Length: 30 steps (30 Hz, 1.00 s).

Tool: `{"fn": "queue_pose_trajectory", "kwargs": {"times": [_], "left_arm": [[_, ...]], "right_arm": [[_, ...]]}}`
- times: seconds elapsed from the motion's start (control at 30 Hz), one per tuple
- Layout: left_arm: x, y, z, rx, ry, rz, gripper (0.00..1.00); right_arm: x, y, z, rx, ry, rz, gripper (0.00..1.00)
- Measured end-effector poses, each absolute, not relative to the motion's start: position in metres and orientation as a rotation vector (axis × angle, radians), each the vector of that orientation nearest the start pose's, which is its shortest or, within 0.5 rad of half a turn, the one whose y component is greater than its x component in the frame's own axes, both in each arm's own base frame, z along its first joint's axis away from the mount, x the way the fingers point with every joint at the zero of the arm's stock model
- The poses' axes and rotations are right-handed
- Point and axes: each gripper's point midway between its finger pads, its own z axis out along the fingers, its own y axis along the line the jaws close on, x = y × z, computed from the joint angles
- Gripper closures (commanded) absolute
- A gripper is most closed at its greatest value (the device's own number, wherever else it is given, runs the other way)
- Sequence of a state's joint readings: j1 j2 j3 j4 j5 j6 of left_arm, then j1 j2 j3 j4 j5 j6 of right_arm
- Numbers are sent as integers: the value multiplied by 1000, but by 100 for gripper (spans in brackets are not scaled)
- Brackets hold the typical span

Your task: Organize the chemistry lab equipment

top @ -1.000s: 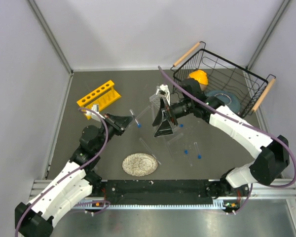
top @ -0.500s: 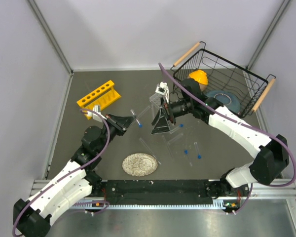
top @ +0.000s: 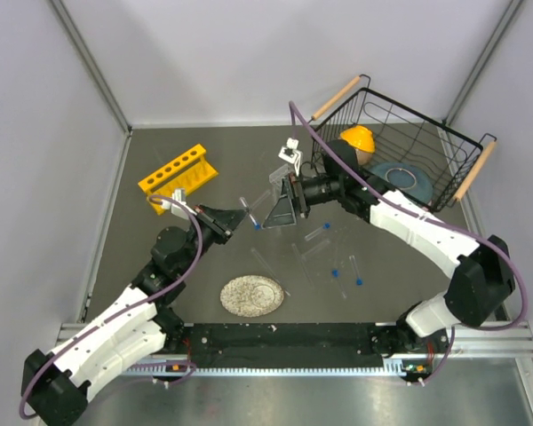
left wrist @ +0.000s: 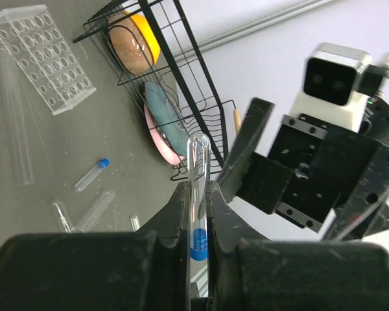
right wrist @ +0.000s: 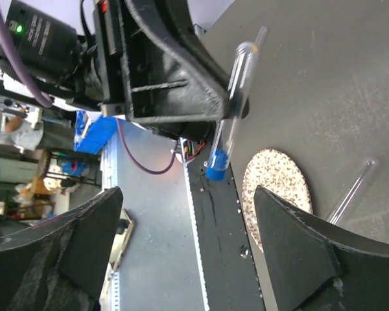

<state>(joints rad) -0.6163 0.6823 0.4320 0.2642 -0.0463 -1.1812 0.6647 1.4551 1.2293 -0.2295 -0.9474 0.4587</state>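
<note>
Little was done: left end effector pinched one vial, right end effector stood spread, yellow rack empty.

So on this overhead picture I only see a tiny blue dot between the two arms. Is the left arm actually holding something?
Observer: Yes. Its wrist camera shows the left gripper shut on a clear blue-capped vial, pinched between both fingers.
Visitor: And the other arm's claw?
Observer: The right gripper is open, fingers wide apart, facing that vial but not touching it.
Visitor: Anything I'm missing in the basket?
Observer: In the black wire basket, a pink plate lies flat under the blue plate.
</note>
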Motion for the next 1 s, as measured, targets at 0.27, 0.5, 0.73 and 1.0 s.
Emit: {"fn": "queue_pose_trajectory", "kwargs": {"times": [0.27,0.5,0.73,1.0], "left_arm": [[239,-223,271,-507,1639,-1388,100],[236,-237,270,-490,1653,-1409,100],[235,-237,275,-472,1641,-1397,37],[214,-219,288,-249,1628,-1257,2]], "right_arm": [[206,364,259,-778,2136,1679,41],[207,368,258,-732,2164,1690,91],[209,367,255,-709,2176,1686,100],[201,350,236,-917,2130,1560,100]]}}
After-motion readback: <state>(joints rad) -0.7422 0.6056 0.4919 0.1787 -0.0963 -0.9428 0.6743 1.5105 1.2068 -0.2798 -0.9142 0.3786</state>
